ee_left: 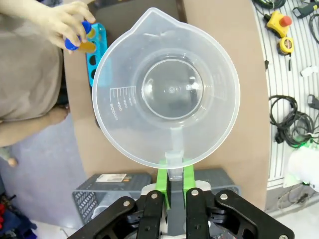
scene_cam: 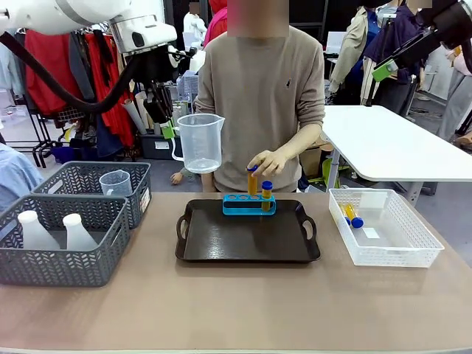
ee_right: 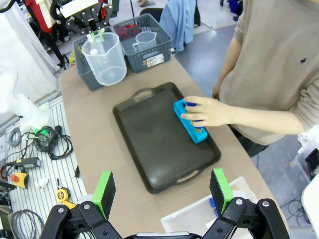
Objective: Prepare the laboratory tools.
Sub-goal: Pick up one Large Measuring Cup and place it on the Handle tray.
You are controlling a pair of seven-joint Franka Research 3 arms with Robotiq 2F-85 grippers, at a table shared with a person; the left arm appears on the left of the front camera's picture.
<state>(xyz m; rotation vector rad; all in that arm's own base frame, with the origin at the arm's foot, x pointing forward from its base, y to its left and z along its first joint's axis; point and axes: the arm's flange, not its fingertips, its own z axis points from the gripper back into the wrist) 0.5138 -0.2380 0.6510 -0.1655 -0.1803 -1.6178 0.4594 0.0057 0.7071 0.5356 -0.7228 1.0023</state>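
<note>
Holding the clear beaker (scene_cam: 200,142) by its handle, left gripper (ee_left: 173,172) clamped; right gripper (ee_right: 163,190) spread wide; person's hand (scene_cam: 267,162) on a tube (scene_cam: 252,181) at the blue rack (scene_cam: 248,205).

**Around the tan table**

We see a tan table (scene_cam: 221,310) in even indoor light. Beyond its far right corner stands a white table (scene_cam: 391,144). Grey-blue floor (ee_right: 209,45) lies past its far edge; beside its near edge, a white slatted surface (ee_right: 37,204) carries cables (ee_right: 47,142).

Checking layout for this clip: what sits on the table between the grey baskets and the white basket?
In the front view, the dark brown handled tray lies between them, carrying a blue tube rack.
</note>
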